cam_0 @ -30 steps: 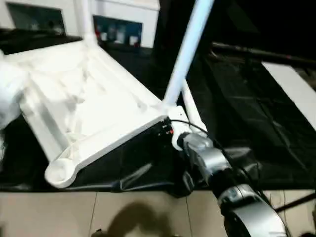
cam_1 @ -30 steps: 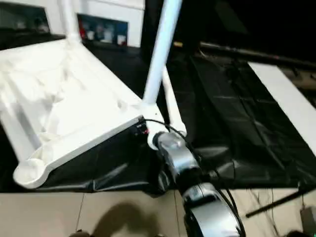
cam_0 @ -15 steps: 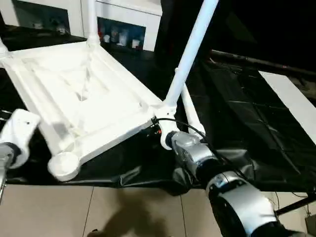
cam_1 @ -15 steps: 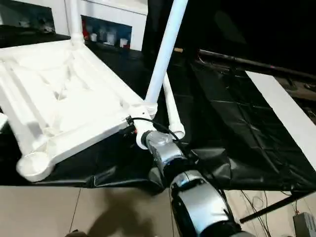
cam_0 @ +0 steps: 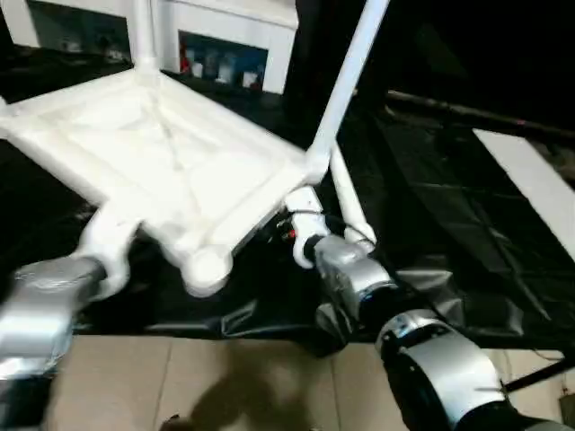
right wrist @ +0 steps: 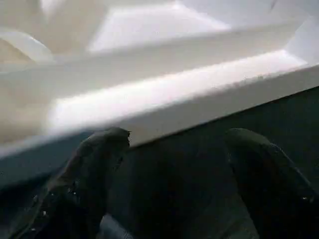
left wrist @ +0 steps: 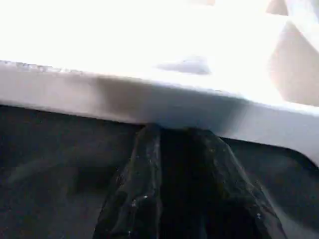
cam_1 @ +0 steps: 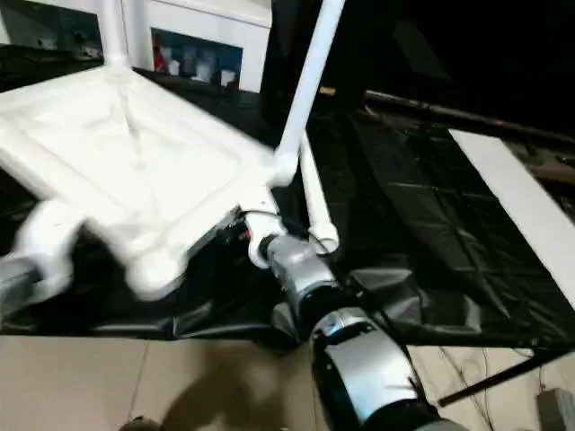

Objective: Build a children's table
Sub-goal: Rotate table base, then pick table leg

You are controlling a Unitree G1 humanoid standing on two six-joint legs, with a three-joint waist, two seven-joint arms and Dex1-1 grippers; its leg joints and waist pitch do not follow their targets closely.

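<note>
Currently the children's table [cam_0: 171,166] lies upside down on the black-sheeted tabletop [cam_0: 467,233], two legs [cam_0: 346,85] standing up. Left gripper [left wrist: 174,137] fingers nearly together at its rim; right gripper [right wrist: 174,144] fingers spread below its edge.

Workshop or lab, black-sheeted worktable [cam_0: 449,233], tiled floor [cam_0: 225,377], white shelving [cam_0: 225,36] behind

I see the white plastic tabletop [cam_0: 171,171] lying upside down on the bench, ribbed underside up. Two tube legs [cam_0: 346,81] stand in its corner sockets; a third leg [cam_0: 350,206] lies beside it.
</note>
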